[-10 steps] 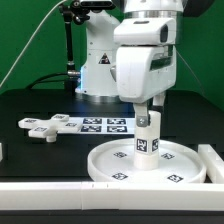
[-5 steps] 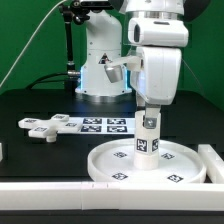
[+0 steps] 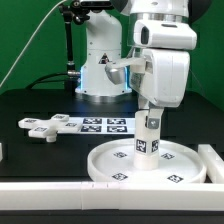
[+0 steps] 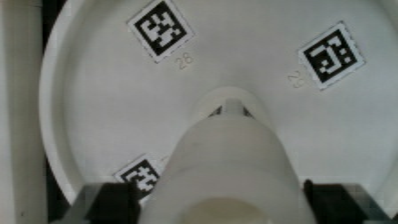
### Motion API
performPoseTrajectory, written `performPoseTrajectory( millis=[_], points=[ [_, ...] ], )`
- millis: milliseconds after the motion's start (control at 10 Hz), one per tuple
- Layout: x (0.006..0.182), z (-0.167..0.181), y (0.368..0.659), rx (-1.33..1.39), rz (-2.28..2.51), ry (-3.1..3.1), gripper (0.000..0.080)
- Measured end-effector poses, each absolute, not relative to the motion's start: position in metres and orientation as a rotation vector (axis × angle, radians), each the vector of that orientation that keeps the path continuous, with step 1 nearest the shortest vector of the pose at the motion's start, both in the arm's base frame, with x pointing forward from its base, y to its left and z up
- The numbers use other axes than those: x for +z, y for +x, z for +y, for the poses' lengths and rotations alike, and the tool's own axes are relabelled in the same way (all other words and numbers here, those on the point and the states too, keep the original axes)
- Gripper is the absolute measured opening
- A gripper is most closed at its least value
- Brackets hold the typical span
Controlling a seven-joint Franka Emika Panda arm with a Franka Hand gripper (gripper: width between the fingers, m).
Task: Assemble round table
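The large rimmed round disc [image 3: 108,170] lies flat at the front of the black table; it also fills the wrist view [image 4: 107,110]. The short thick cylinder leg [image 3: 148,141] stands upright on the disc's middle, a tag facing the camera. My gripper [image 3: 150,114] reaches down from above and is closing on the leg's upper part. In the wrist view the leg [image 4: 222,160] sits between my two dark fingers [image 4: 111,202], which are closing in on its sides. The cross-shaped base piece [image 3: 40,126] lies flat at the exterior view's left, apart from the disc.
The marker board [image 3: 105,124] lies behind the disc. The white straight-edged border frame [image 3: 90,205] runs along the front and up the exterior view's right [image 3: 212,158]. The arm's base [image 3: 100,70] stands at the back.
My wrist and hand have turned about the vertical. The leg stays upright on the disc's middle.
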State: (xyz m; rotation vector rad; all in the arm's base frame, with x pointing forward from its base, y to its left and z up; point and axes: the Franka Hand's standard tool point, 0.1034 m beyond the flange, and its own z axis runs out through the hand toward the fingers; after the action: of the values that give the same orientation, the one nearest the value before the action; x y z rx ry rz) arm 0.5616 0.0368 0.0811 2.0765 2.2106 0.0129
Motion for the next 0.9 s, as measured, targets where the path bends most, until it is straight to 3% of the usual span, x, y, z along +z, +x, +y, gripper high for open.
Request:
performPoseTrajectory(
  millis=[100, 500, 900],
  points=[
    [0.0811, 0.0367, 0.5616, 0.013, 2.21, 2.077, 0.0412],
    [0.0811, 0.0364, 0.5616, 0.023, 2.082, 2.208, 0.0412],
    [0.0815, 0.0434, 0.5588, 0.044, 1.362, 2.759, 0.0412]
  ],
)
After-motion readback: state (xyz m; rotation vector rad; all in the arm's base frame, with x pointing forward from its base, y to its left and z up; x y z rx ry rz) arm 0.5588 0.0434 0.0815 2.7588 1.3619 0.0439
